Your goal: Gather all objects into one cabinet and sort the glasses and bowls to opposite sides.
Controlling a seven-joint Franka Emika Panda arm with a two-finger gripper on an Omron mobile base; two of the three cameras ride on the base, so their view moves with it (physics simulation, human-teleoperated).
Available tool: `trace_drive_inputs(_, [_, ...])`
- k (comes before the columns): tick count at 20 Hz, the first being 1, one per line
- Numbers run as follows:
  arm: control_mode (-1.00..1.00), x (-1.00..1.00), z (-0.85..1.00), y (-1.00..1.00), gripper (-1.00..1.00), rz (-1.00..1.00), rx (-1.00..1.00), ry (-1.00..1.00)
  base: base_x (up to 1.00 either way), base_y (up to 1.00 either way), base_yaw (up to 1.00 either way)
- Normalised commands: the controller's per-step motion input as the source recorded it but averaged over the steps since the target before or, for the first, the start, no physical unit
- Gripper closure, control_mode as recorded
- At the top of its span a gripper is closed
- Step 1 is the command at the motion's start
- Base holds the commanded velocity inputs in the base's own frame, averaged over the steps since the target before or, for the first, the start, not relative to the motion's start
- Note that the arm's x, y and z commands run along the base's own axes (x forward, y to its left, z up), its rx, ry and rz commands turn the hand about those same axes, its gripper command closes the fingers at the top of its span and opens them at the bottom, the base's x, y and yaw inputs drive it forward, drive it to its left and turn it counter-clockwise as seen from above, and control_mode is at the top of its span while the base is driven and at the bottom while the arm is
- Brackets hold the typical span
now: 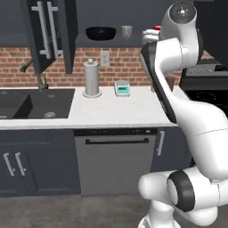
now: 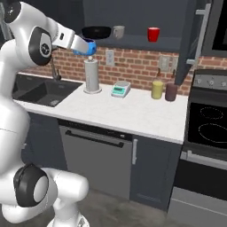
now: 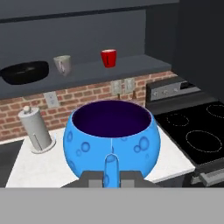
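Note:
My gripper (image 2: 90, 47) is shut on the small blue bowl (image 3: 111, 140), one finger (image 3: 111, 168) on either side of its handle; the bowl's dark inside faces up. I hold the blue bowl (image 2: 87, 48) in the air just below and left of the open cabinet shelf (image 2: 133, 43). On that shelf stand the wide black bowl (image 2: 96, 32) at the left, the grey-beige cup (image 2: 118, 31) beside it, and the red cup (image 2: 153, 34) apart to the right. The hand view shows the black bowl (image 3: 25, 72), grey-beige cup (image 3: 62, 64) and red cup (image 3: 108, 57) in the same order.
On the white counter (image 2: 133, 113) stand a paper towel holder (image 2: 92, 75), a small green scale (image 2: 120, 90), and a yellow bottle (image 2: 157, 89) beside a brown bottle (image 2: 171, 91). A sink (image 1: 38, 104) lies left, a stove (image 2: 208, 124) right. Open cabinet doors (image 1: 49, 33) hang at the sides.

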Motion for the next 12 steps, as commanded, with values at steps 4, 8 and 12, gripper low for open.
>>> trace_drive_inputs(4, [1.00, 0.00, 0.00, 0.00, 1.00, 0.00, 0.00, 0.00, 0.39, -0.43, -0.22])
trace_drive_inputs(8, [1.00, 0.00, 0.00, 0.00, 1.00, 0.00, 0.00, 0.00, 0.67, 0.00, 0.00])
trace_drive_inputs(12, [1.00, 0.00, 0.00, 0.00, 1.00, 0.00, 0.00, 0.00, 0.98, 0.00, 0.00])
